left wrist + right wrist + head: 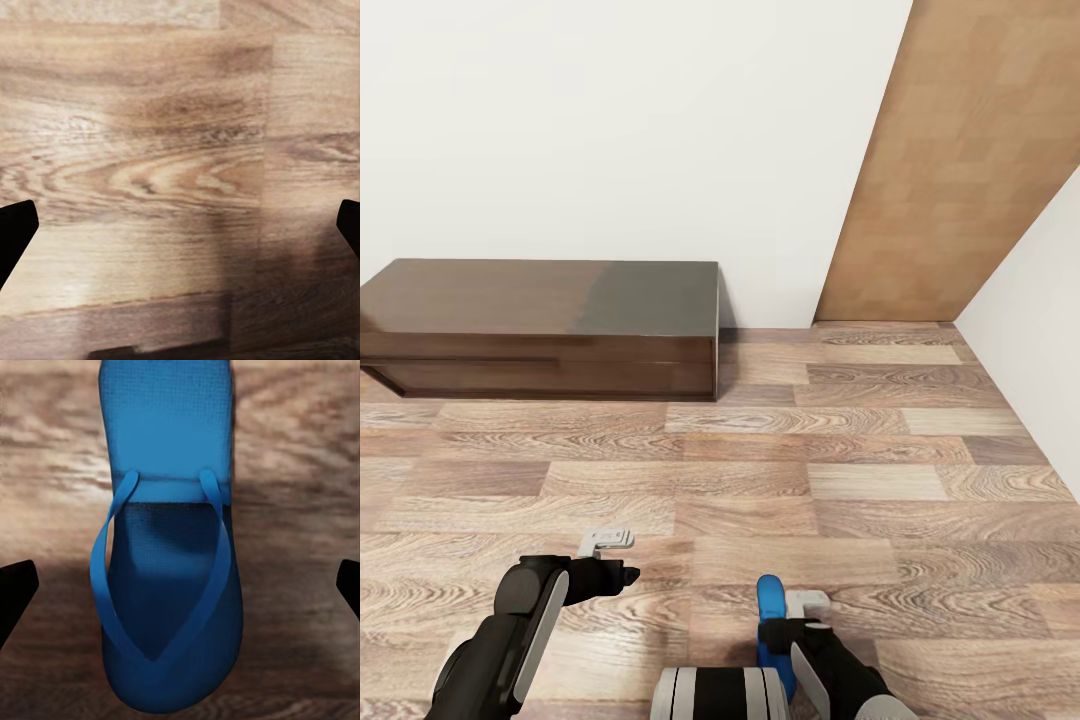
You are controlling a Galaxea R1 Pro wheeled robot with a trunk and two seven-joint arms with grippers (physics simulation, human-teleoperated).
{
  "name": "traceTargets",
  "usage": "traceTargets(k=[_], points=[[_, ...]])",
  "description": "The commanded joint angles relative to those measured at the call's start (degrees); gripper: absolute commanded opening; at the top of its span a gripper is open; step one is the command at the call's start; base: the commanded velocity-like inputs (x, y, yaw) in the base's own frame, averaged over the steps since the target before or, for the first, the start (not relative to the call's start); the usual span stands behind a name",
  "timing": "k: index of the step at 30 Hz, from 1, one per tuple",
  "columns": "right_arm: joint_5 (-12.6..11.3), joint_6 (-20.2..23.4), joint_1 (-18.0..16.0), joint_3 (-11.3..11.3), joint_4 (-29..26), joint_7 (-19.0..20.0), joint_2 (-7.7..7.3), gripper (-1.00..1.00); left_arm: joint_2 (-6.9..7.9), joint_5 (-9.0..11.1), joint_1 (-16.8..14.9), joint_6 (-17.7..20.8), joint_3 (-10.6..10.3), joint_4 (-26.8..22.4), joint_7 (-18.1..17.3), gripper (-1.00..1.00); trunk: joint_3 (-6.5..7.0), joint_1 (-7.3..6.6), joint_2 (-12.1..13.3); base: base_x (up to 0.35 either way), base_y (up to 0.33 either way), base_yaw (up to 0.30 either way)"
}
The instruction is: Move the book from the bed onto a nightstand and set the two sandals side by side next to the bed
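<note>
- The robot faces a white wall (610, 120), with a long low dark-brown cabinet (550, 325) standing against it on the wood-plank floor (810, 480).
- To the right of the cabinet, a tall wooden panel (960, 160) leans up the corner.
- The left gripper (607, 560) hangs low over bare planks, its fingers spread wide with nothing between them.
- The right gripper (790, 618) is at a blue sandal (169, 577). From the wrist camera the fingertips (16, 589) sit far apart on either side of it, so whether they pinch the sandal I cannot tell.
- The sandal shows its straps up, planks beneath it.
</note>
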Motion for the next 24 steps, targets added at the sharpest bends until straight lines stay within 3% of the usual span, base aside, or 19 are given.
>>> traceTargets(k=[1,18,24], points=[[-0.1,0.4,-0.1,0.1,-0.1,-0.3,0.00,1.00,-0.01,0.1,0.0,0.3,0.0,0.0,0.0,1.00,-0.04,-0.01,0.0,0.000,0.000,0.000],[-0.1,0.4,-0.6,0.1,-0.1,-0.2,0.00,1.00,-0.01,0.1,0.0,0.3,0.0,0.0,0.0,1.00,-0.04,-0.01,0.0,0.000,0.000,0.000],[-0.2,0.4,-0.6,0.1,-0.1,-0.1,0.00,1.00,-0.01,0.1,0.0,0.3,0.0,0.0,0.0,1.00,-1.37,0.14,-0.1,0.000,0.000,0.000]])
